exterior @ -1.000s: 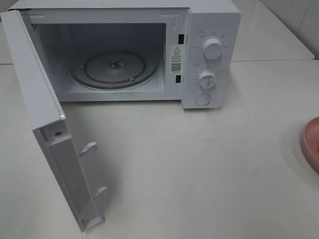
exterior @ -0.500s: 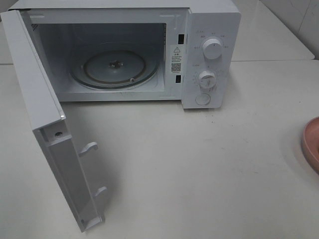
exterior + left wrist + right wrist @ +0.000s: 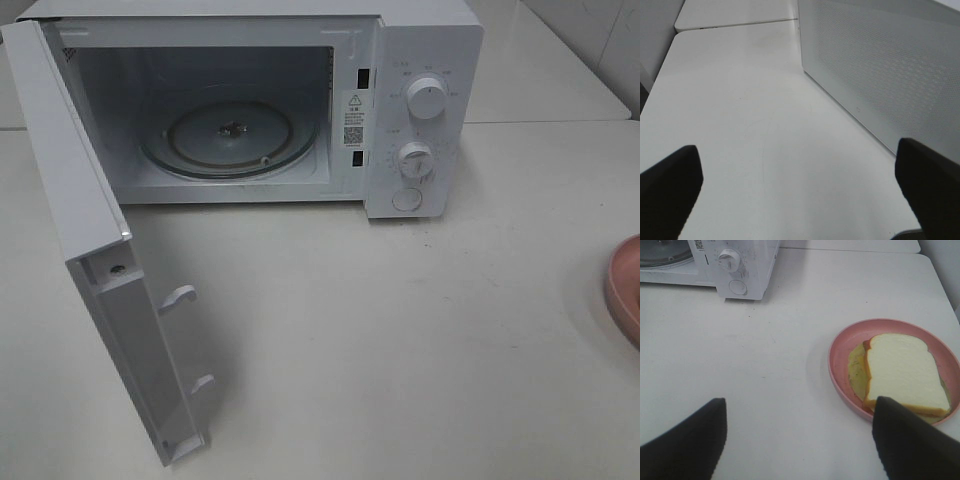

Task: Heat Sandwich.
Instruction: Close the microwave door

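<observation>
- Microwave (image 3: 300, 100) stands at the back of the white surface (image 3: 400, 330), door (image 3: 95, 250) swung wide toward the camera side. Glass turntable (image 3: 230, 138) lies bare inside the cavity. Two knobs and a round button on the control panel (image 3: 420, 120).
- Sandwich (image 3: 905, 372) lies flat on the pink plate (image 3: 840, 352), well to the right of the microwave, apart from it. White bread on top, brown crust at the edges, pale yellow-green filling showing at one side.
- In the high view only the plate's rim shows, at the right edge; sandwich not seen there.
- Right tool (image 3: 800, 440): released, fingers spread, nothing between them; one fingertip overlaps the plate's near edge in the wrist view.
- Left tool (image 3: 800, 192): released, fingers wide apart over bare surface, beside the door's perforated outer face; grasping nothing.
</observation>
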### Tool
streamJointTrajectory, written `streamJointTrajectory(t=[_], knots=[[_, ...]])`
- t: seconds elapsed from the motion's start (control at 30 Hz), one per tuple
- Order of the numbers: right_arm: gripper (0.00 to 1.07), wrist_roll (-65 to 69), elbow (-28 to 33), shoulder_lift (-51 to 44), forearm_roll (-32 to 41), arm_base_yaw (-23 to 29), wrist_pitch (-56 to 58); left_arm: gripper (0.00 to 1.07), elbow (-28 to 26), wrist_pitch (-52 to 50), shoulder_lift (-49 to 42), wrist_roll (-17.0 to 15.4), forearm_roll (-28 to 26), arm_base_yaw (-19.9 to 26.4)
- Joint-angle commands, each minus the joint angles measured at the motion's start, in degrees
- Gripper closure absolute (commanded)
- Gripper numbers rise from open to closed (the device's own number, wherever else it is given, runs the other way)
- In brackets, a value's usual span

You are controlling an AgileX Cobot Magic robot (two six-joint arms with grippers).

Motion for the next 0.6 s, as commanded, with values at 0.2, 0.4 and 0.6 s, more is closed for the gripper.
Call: streamJointTrajectory(t=[0.2,0.4,0.6], knots=[[0.31,-0.17,0.06,-1.55,-0.17,0.11,-0.63,0.05,0.06,-0.57,-1.2,-0.23,-0.06,0.29],[0.31,-0.17,0.06,-1.55,-0.17,0.11,-0.63,0.05,0.06,-0.57,-1.2,-0.23,-0.34,0.29],[0.31,-0.17,0.06,-1.55,-0.17,0.11,-0.63,0.05,0.06,-0.57,-1.2,-0.4,-0.69,0.29]])
